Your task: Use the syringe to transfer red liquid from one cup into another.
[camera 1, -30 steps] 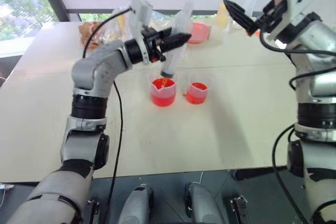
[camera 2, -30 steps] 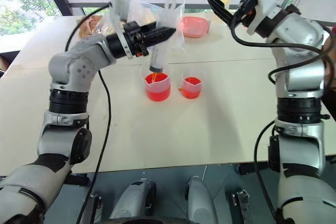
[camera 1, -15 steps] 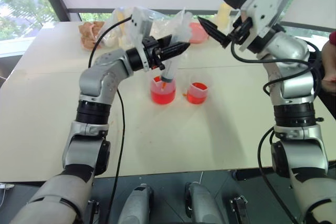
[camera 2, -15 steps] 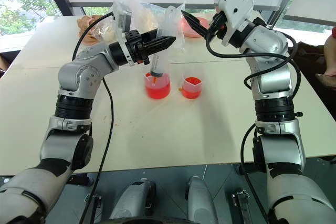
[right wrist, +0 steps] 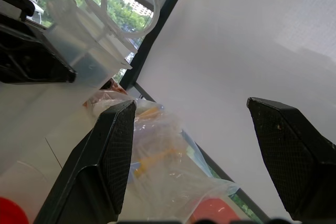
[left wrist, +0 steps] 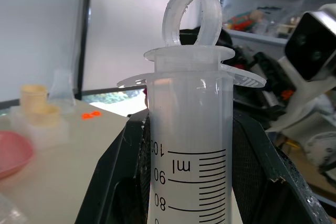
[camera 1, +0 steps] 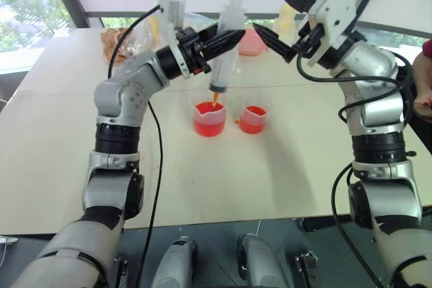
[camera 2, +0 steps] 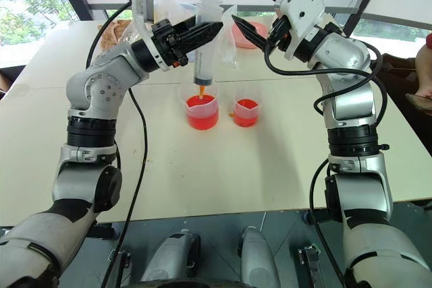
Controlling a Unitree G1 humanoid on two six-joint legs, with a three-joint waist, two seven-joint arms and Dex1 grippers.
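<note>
Gripping large clear graduated plastic syringe (camera 2: 204, 38) upright: left pincer (camera 2: 201, 32), orange tip above wider clear cup (camera 2: 202, 108) of red liquid; right pincer (camera 2: 260, 6) spread wide, empty.

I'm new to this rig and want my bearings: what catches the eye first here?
The left gripper holds the syringe upright, its orange tip just above the wider cup of red liquid. The right gripper hangs open beside the syringe's top. The smaller cup stands right of the wider one.
</note>
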